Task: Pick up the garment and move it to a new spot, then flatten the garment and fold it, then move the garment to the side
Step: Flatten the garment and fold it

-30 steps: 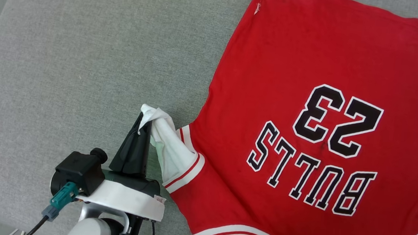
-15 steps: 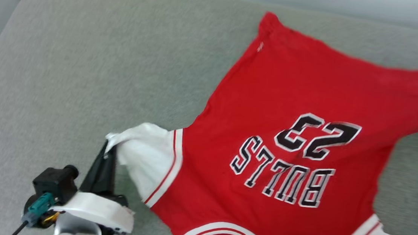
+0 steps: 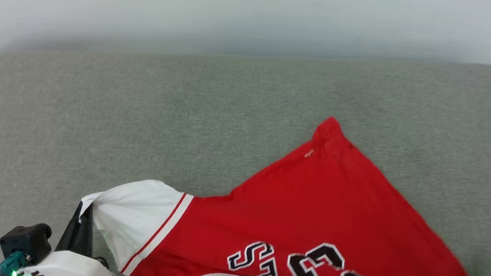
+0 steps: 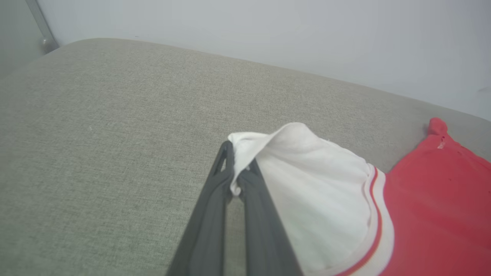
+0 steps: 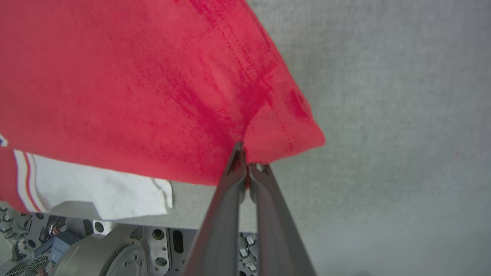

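Left claw point(image 4: 237, 172) and right claw point(image 5: 246, 163) each clamp the garment point(image 3: 310, 215) over a grey cushion point(image 3: 140, 124), pale wall point(image 3: 238, 13) behind.

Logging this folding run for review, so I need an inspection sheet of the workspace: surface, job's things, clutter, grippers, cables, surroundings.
Surface: grey fabric cushion, smooth.
Job's things: red garment, its white sleeve and red corner held up, far corner on the cushion.
Clutter: nothing seen.
Grippers: left gripper jaws shut on the white sleeve edge; right gripper jaws shut on the red corner.
Cables: teal plug at the left wrist.
Surroundings: pale wall behind; robot base below the cushion edge.
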{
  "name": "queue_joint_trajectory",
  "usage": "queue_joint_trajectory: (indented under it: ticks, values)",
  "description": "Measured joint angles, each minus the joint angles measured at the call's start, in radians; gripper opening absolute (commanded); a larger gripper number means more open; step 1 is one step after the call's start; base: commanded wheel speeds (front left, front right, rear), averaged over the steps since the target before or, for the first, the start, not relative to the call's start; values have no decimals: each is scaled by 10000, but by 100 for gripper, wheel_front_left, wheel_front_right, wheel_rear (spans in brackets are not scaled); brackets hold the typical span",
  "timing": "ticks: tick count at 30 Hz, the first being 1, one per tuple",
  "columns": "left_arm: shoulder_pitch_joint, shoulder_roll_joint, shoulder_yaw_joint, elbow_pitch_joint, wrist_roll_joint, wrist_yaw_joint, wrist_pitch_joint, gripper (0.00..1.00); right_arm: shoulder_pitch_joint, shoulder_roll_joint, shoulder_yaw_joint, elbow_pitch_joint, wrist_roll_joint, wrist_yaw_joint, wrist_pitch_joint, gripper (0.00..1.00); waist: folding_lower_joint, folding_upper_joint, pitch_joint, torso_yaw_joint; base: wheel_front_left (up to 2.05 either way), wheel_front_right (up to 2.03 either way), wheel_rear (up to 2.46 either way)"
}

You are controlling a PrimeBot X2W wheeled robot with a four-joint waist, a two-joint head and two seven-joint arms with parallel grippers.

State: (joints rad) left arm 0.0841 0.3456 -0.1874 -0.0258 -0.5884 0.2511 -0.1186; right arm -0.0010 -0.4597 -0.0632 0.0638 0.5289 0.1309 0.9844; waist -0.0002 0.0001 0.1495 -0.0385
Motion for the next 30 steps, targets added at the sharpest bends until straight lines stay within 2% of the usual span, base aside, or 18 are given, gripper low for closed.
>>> queue_joint_trajectory:
  ticks: [4, 5, 6, 7, 11, 13, 19, 22, 26, 30]
  values:
    - [142, 59, 23, -2, -67, 44, 92, 0, 1351, 564, -142, -422, 173, 2, 295, 0, -1, 0, -270, -330, 0, 0, 0]
    - [149, 63, 19, -4, -71, 54, 102, 0, 1546, 700, -203, -481, 222, 0, 301, 15, -1, 0, -308, -384, 0, 0, 0]
    - [150, 61, 6, -15, -71, 58, 113, 0, 1688, 807, -226, -560, 236, 0, 278, 51, -1, 0, -333, -433, 0, 0, 0]
    - [152, 59, -17, -25, -71, 71, 151, 0, 1752, 905, -280, -604, 240, 2, 203, 100, -1, 0, -347, -470, 0, 0, 0]
    - [140, 44, -151, -132, -44, 86, 211, 0, 1610, 1118, -579, -821, 148, 0, -802, 100, -1, 0, -261, -512, 0, 0, 0]
    - [85, 42, -268, -203, 2, 86, 280, 0, 1340, 1170, -744, -865, 38, 0, -1676, 100, -1, 0, -197, -486, 0, 0, 0]
    - [-453, -12, -512, -543, 226, 128, 370, 0, -96, 1235, -855, -523, -54, 0, -4224, 100, 0, 0, 197, -326, 0, 0, 0]
    - [-816, -27, -663, -763, 336, 79, 412, 0, -963, 1210, -644, -230, 48, 0, -5116, 100, 1, 0, 479, -191, 0, 0, 0]
    - [-1270, -71, -790, -1011, 479, 46, 439, 0, -2122, 986, -115, 240, 437, 0, -5484, 100, 1, 0, 951, 25, 0, 0, 0]
    - [-1711, -125, -970, -1139, 577, -48, 433, 0, -3397, 520, 650, 759, 746, 0, -4637, 100, 2, 0, 1467, 267, 0, 0, 0]
